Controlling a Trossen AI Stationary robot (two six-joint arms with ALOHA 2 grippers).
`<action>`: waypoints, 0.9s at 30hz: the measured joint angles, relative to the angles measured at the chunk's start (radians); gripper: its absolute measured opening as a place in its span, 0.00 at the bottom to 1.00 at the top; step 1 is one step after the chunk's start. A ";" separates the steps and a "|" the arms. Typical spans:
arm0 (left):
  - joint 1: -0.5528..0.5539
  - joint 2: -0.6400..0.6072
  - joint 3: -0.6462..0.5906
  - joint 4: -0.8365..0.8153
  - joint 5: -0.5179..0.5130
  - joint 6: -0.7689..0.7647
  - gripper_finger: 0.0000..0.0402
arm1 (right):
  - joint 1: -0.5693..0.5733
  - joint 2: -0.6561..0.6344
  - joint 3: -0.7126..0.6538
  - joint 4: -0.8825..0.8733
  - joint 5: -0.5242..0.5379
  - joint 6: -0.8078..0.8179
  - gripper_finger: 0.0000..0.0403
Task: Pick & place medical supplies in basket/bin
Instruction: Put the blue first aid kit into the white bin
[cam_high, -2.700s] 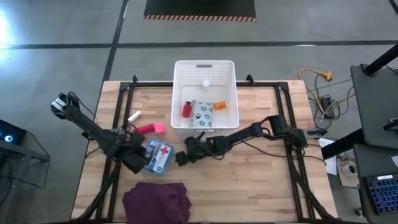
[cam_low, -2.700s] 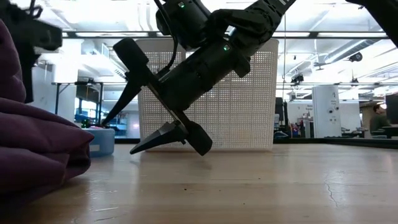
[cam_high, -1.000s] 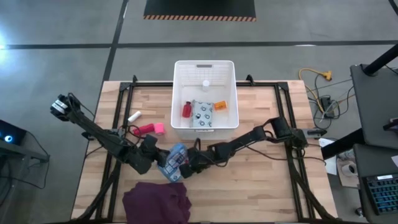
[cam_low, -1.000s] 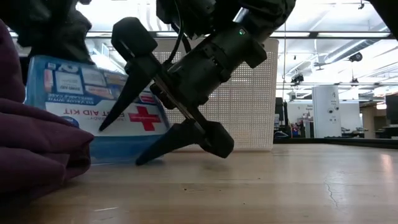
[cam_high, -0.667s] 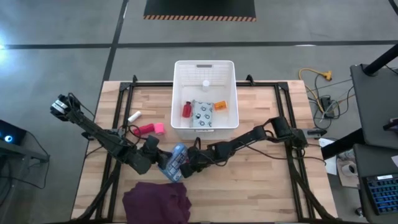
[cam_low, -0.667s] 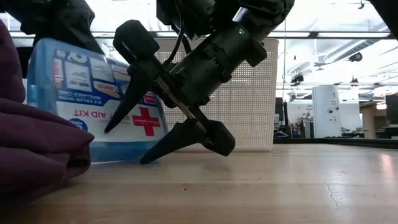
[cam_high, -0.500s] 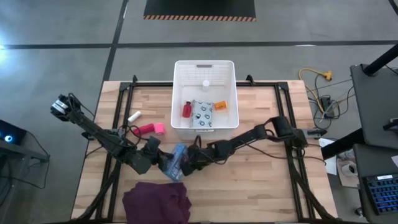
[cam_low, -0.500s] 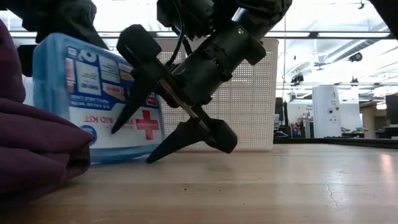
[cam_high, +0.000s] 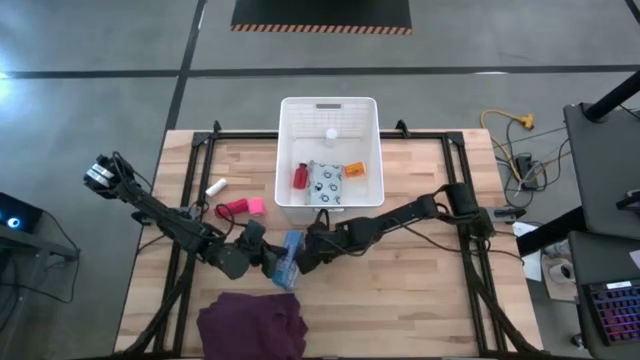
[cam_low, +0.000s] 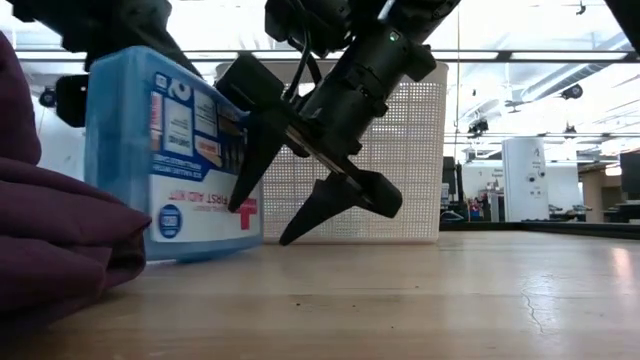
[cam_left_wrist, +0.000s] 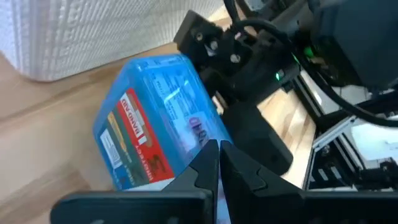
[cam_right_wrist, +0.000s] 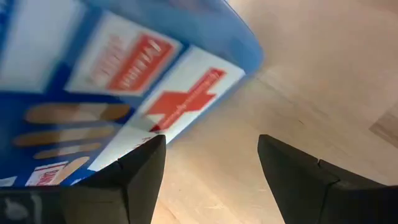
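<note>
Left tool (cam_high: 268, 262), seen from above, clamps the blue first-aid pouch (cam_high: 288, 258) on the bench (cam_high: 420, 290), just in front of the white basket (cam_high: 329, 110); the right tool (cam_high: 303, 258) sits against the pouch's other side. Low view: the pouch (cam_low: 170, 160) stands on edge beside the purple cloth (cam_low: 55, 250), right tool (cam_low: 285, 195) spread wide beside it. Left wrist: fingers (cam_left_wrist: 208, 165) pressed nearly together on the pouch (red label showing). Right wrist: fingers (cam_right_wrist: 146, 165) gaping, red cross ahead.

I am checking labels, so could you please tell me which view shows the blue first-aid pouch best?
The left wrist view shows the blue first-aid pouch nearly whole. The low view shows its printed front; the right wrist view only a cropped printed face; the high view a small sliver between the grippers.
</note>
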 joint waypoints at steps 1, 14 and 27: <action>0.007 0.006 0.000 0.011 0.002 0.007 0.00 | 0.001 0.000 0.000 0.002 0.000 0.000 0.61; 0.025 0.012 0.012 0.025 0.047 0.093 0.00 | 0.008 -0.010 0.001 -0.070 0.023 -0.037 0.61; 0.026 0.053 -0.001 0.076 0.052 0.067 0.00 | 0.011 -0.250 0.002 -0.210 0.213 -0.540 0.61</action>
